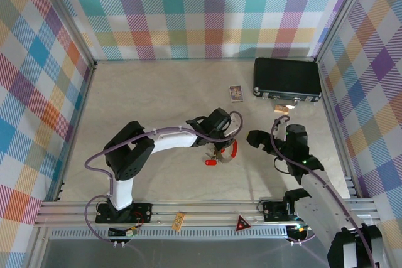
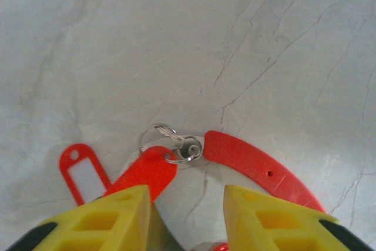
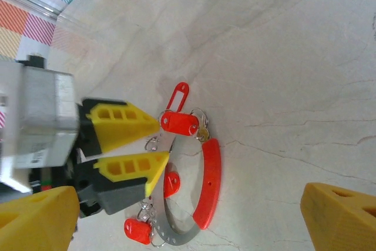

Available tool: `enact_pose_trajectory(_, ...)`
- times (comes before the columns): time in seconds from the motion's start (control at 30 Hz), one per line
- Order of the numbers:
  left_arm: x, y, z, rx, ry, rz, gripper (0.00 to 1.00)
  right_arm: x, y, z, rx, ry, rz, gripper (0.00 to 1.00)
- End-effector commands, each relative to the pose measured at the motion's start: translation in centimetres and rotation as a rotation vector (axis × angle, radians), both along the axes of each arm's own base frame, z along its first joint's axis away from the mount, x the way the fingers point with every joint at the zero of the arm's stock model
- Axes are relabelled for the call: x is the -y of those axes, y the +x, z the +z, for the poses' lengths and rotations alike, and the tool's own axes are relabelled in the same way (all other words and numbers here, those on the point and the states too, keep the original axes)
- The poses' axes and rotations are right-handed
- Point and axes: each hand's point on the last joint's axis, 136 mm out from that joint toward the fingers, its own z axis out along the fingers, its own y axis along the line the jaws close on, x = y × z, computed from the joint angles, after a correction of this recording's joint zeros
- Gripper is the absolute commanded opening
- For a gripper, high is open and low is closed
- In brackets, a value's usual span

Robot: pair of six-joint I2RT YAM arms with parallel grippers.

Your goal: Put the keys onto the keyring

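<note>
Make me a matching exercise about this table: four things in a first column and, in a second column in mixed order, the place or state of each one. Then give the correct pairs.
Column one
1. black case
2. picture card
3. keyring
4. right claw

Column two
A. wide open, holding nothing
B. lying on the table at the tips of the left claw
C. in the far right corner of the table
D. lying just left of the case, in the top view

Pairs: 1-C, 2-D, 3-B, 4-A
</note>
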Motion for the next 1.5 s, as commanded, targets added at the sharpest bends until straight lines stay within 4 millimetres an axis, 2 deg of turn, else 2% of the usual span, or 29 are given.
enact_pose_trajectory(0.0, 0.4, 1.3, 0.3, -0.033, 0.013, 0.106, 0.12, 0.8, -0.4, -0.8, -0.019, -0.02, -0.039, 0.96)
enact_pose_trajectory(0.03, 0.9, 1.2, 0.8, -0.071, -0.014, 0.141, 0.12, 1.1, -0.4, -0.8, -0.016, -0.028, -0.053, 0.97)
enact_pose_trajectory(0.07, 1.1, 1.2, 1.2, -0.091, -0.036, 0.184, 0.21, 1.4, -0.5, -0.9, -0.016, -0.033, -0.07, 0.97)
enact_pose_trajectory(0.1, 1.3, 1.3, 1.7, -0.098, -0.063, 0.221, 0.23, 1.6, -0.5, -0.9, -0.012, -0.033, -0.082, 0.97)
enact_pose_trajectory(0.13, 1.3, 1.3, 2.4, -0.104, -0.095, 0.268, 0.23, 1.7, -0.5, -0.9, -0.004, -0.034, -0.093, 0.97)
enact_pose_trajectory(0.23, 1.0, 1.7, 3.7, -0.168, -0.185, 0.444, 0.15, 2.4, -0.6, -1.0, 0.012, -0.045, -0.128, 0.97)
enact_pose_trajectory(0.33, 0.9, 1.5, 3.3, -0.279, -0.254, 0.611, 0.15, 3.1, -0.6, -0.7, 0.031, -0.064, -0.169, 0.98)
enact_pose_trajectory(0.6, 1.2, 1.0, 1.5, -0.421, -0.362, 0.869, 0.19, 3.9, -1.3, -0.2, 0.069, -0.063, -0.21, 0.98)
enact_pose_trajectory(1.2, 1.4, 0.0, -2.5, -0.483, -0.26, 1.011, 0.23, 4.0, -1.8, 0.3, 0.099, -0.05, -0.212, 0.99)
enact_pose_trajectory(1.47, 1.7, 0.4, -2.5, -0.477, -0.265, 1.027, 0.24, 3.8, -1.8, 0.3, 0.101, -0.044, -0.201, 0.99)
